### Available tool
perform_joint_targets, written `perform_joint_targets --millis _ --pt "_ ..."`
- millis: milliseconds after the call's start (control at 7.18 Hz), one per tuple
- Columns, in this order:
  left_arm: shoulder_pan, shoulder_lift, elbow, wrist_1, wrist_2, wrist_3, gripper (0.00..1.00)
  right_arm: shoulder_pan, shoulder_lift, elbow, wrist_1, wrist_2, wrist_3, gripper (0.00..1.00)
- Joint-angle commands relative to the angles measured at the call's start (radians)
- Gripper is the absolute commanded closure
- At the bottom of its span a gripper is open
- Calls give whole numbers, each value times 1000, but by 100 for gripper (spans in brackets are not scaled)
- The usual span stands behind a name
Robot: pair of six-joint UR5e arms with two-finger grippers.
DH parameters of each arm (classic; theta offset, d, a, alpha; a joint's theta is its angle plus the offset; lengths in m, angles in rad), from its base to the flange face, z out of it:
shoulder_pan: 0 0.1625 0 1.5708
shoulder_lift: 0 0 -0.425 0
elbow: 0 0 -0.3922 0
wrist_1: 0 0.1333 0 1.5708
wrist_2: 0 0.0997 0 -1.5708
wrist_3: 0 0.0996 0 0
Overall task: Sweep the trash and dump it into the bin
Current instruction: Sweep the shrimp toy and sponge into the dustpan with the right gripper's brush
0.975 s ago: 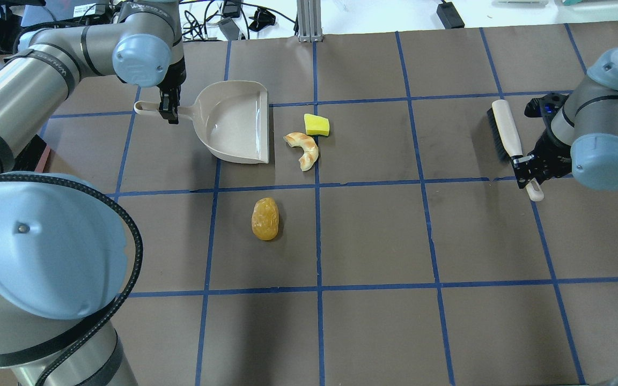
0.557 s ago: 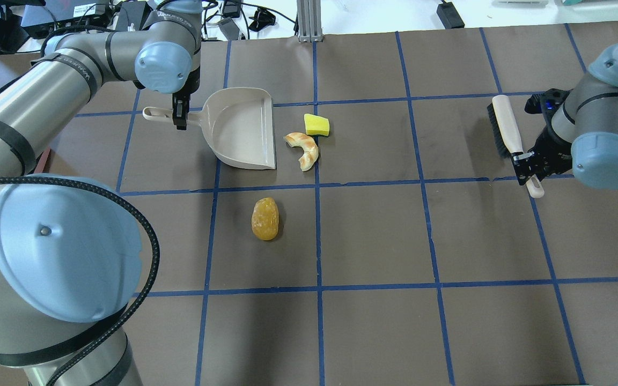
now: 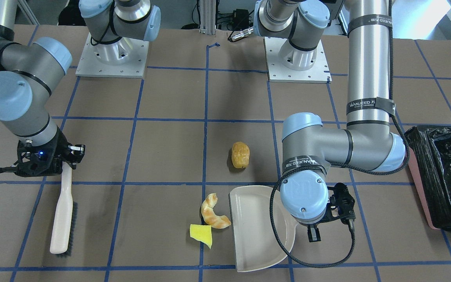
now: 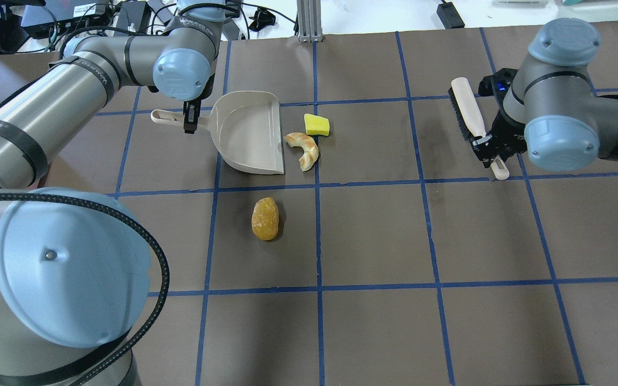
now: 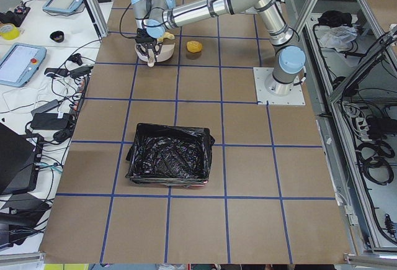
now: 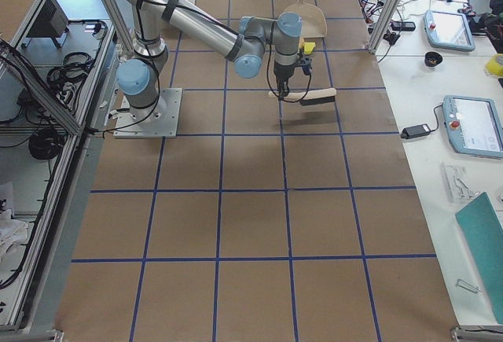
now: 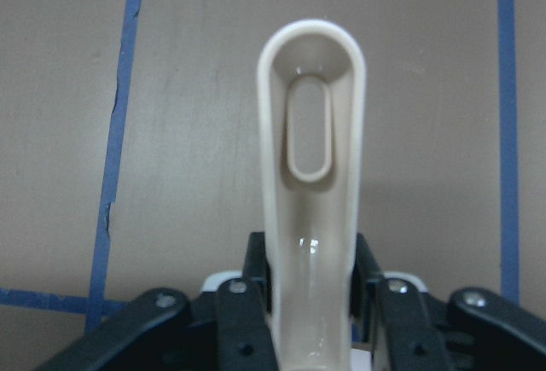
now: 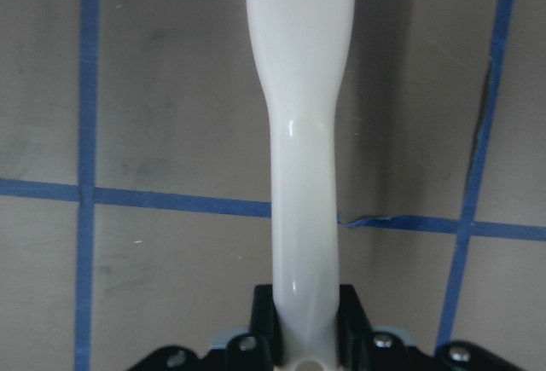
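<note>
Gripping the beige dustpan [image 4: 247, 134] by its handle, the left gripper [image 4: 189, 123] has its two fingers clamped on the handle's sides, a little back from the hanging slot at the free end. In the overhead view the dustpan's long axis runs across the table [image 4: 373, 236]. Its handle points to that view's left and its open mouth faces right, toward the trash. The croissant-like piece [image 4: 303, 149] lies just beside the mouth's lip, curved with both tips turned toward the lip; whether it touches the lip is hard to tell from these angles. The yellow sponge scrap [image 4: 316, 125] sits just beyond the croissant-like piece, on the side away from the robot and close against it. The potato-like lump [image 4: 265, 218] lies in the next taped square nearer the robot, apart from the dustpan and well apart from both grippers, its long axis running roughly toward and away from the robot. The right gripper [image 4: 488, 147] is closed on the white handle of the brush [image 4: 467, 112] near the handle's end. The brush points away from the robot, with its dark bristles on the side facing the trash, well apart from all three pieces. The bin [image 3: 418, 188], a pink tub lined with crinkly black plastic, stands at the table's end on the robot's left, well apart from the left gripper and the dustpan
</note>
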Motion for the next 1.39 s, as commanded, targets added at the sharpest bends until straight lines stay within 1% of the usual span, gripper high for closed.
perform_joint_targets --millis 0,418,696,836,975,1114,1254 --pt "-35 27 -61 9 -1 -7 100 125 12 -8 9 73 129 100" --pt "-36 27 -71 17 -4 -33 100 280 70 -56 15 73 355 100" --pt "-36 31 -71 35 -11 -35 100 363 106 -64 10 78 500 100" --pt "-36 29 -71 46 -14 -35 100 413 114 -69 0 105 580 100" --pt "-36 29 -71 45 -13 -35 100 450 140 -105 10 119 643 100" --pt "-36 27 -71 46 -14 -36 100 491 192 -159 13 121 703 100" --pt "-38 27 -71 46 -16 -36 100 506 240 -210 13 121 736 100"
